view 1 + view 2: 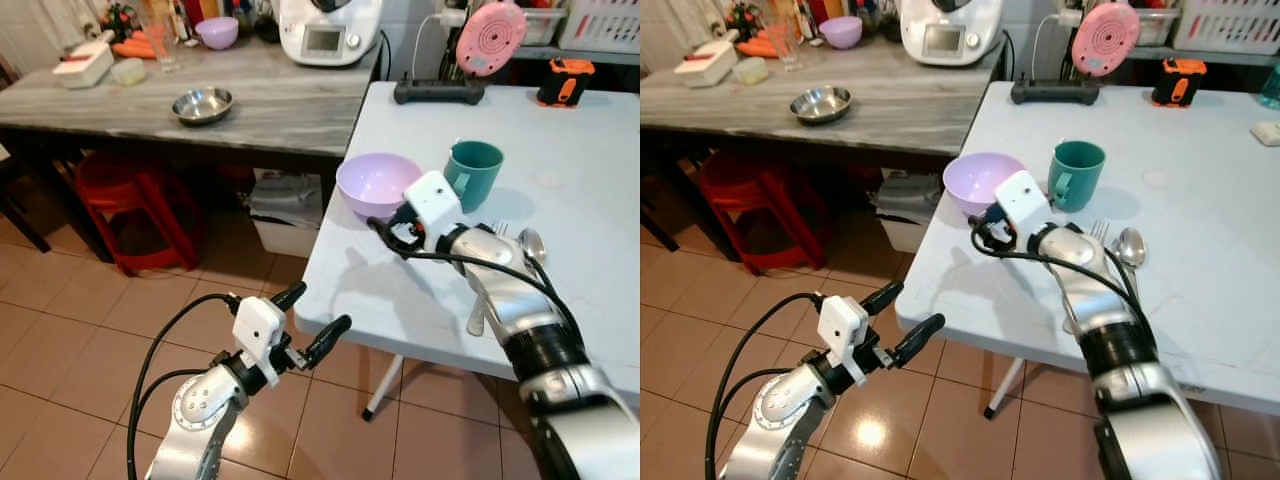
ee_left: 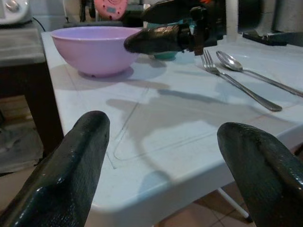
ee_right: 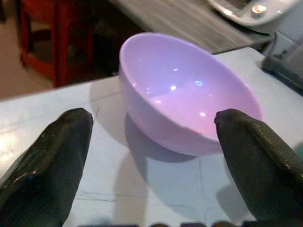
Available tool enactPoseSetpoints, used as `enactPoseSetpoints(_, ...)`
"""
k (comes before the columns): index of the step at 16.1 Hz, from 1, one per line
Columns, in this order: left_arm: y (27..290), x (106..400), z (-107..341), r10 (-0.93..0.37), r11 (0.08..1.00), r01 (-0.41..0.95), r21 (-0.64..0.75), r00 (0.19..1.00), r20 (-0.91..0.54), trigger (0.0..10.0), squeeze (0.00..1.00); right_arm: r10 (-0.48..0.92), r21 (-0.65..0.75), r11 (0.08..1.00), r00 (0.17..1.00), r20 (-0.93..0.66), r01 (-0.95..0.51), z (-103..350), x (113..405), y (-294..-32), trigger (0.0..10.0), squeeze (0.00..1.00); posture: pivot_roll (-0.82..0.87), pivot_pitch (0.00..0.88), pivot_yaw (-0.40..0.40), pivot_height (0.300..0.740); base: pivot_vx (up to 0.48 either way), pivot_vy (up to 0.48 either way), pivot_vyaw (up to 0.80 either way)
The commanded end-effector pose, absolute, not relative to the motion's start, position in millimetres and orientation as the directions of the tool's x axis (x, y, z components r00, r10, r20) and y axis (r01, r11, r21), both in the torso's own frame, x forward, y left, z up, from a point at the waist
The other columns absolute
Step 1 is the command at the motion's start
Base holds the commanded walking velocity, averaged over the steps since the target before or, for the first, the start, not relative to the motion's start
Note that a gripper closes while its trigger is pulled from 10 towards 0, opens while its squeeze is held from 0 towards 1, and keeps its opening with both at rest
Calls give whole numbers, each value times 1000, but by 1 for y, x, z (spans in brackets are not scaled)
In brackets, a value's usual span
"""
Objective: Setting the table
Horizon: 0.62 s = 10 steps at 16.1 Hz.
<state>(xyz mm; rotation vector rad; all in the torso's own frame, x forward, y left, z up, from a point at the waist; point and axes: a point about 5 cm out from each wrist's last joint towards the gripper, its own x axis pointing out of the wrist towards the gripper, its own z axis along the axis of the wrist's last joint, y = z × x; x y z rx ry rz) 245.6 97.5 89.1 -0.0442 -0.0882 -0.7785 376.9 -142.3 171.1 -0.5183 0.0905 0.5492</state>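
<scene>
A lilac bowl [image 1: 378, 183] stands near the front left corner of the white table [image 1: 580, 160]. A teal cup [image 1: 473, 172] is just behind it to the right. A fork [image 1: 1100, 232] and a spoon [image 1: 1130, 245] lie side by side further right. My right gripper [image 1: 396, 236] hovers low over the table just in front of the bowl, open and empty; the right wrist view has the bowl [image 3: 189, 104] straight ahead between its fingers. My left gripper [image 1: 318, 320] is open and empty, off the table's near edge and about level with its top.
Left of the table runs a grey counter [image 1: 270, 100] with a steel bowl [image 1: 202, 104], a small purple bowl [image 1: 217, 32] and a white appliance [image 1: 328, 30]. A red stool [image 1: 135, 190] stands under it. A black power strip [image 1: 438, 92] lies at the table's back.
</scene>
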Motion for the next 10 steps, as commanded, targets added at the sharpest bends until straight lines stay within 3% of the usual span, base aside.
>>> enactPoseSetpoints(1, 100, 242, 90, -702, 709, 705, -7, 707, 88, 10000, 0, 507, -519, 654, 828, -239, -550, 179, 383, -140, 10000, 0, -36, 130, 68, 740, 0, 0, 0)
enactPoseSetpoints(6, 99, 243, 95, -686, 722, 691, -22, 720, 102, 10000, 0, 520, -671, 501, 810, -272, -547, 182, 390, -143, 10000, 0, -18, 125, 86, 740, 0, 0, 0)
enactPoseSetpoints(8, 99, 246, 97, -664, 741, 670, -38, 740, 109, 10000, 0, 508, -680, 491, 813, -285, -545, 177, 391, -144, 10000, 0, -17, 116, 88, 740, 0, 0, 0)
enactPoseSetpoints(10, 103, 256, 98, -585, 808, 589, -23, 806, 89, 10000, 0, 531, -632, 578, 826, -189, -517, 179, 389, -142, 10000, 0, -7, 99, 78, 740, 0, 0, 0)
